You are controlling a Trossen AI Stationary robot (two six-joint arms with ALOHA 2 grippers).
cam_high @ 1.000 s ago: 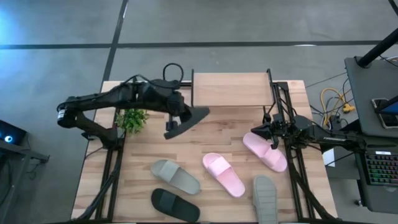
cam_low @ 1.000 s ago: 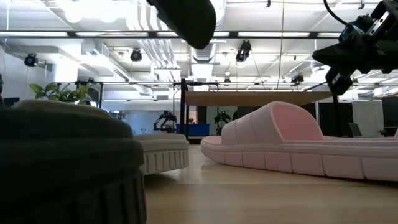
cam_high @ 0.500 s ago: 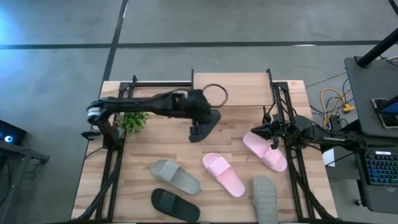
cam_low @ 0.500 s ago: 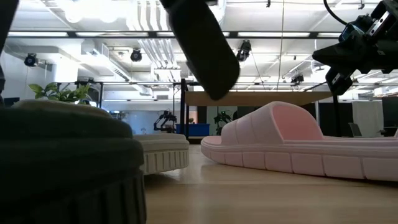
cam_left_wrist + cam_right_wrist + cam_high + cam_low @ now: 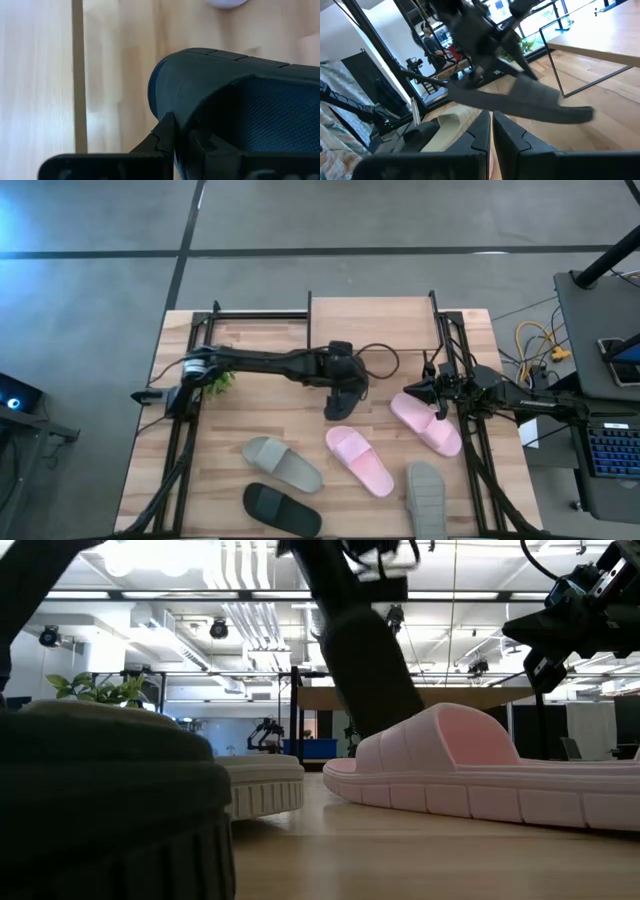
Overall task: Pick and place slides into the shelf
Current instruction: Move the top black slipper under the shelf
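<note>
My left gripper (image 5: 343, 376) is over the table's middle, just in front of the shelf (image 5: 372, 323), and is shut on a black slide (image 5: 340, 398) that hangs above the wood. Two pink slides (image 5: 425, 423) (image 5: 358, 461), two grey slides (image 5: 282, 463) (image 5: 425, 498) and another black slide (image 5: 283, 510) lie sole-down on the table's near half. My right gripper (image 5: 426, 392) waits shut at the right side, over the far pink slide. My left gripper pinches the black slide at its edge (image 5: 172, 122), beside the strap's opening (image 5: 270, 115), with the fingers (image 5: 162, 142) slanting down from the table's left. The slide hangs steeply tilted below the fingers (image 5: 365, 650), clear of the table.
A small green plant (image 5: 212, 375) stands near the left arm's base. The shelf's black legs (image 5: 309, 320) (image 5: 435, 320) rise at the table's far middle. Bare wood lies between the shelf and the slides.
My left gripper has swung from beside the plant toward the table's right and near side and has sunk, staying shut. The black slide has come with it to in front of the shelf, lower and more steeply tipped. My right arm has kept still.
</note>
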